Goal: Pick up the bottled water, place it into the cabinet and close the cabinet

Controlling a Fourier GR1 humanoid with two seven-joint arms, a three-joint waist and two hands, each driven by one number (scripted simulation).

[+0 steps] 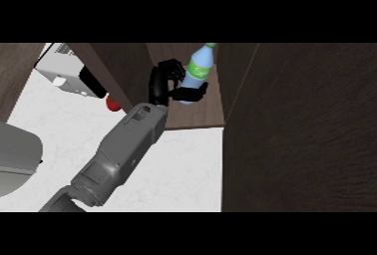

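Observation:
The bottled water (199, 67), clear with a green label and green cap, stands tilted inside the open dark wood cabinet (193, 118), just above its shelf. My left hand (163, 82) is shut on it from the left, fingers round its far side and thumb across its lower part. The grey forearm runs down to the lower left. The cabinet's door (302, 129) stands open as a large dark panel filling the right side. My right hand does not show.
A white appliance (63, 74) sits at the back left of the white counter (184, 164), and a small red thing (112, 103) lies beside it, partly behind the edge of the cabinet's left panel. A grey rounded object (15, 159) is at the left edge.

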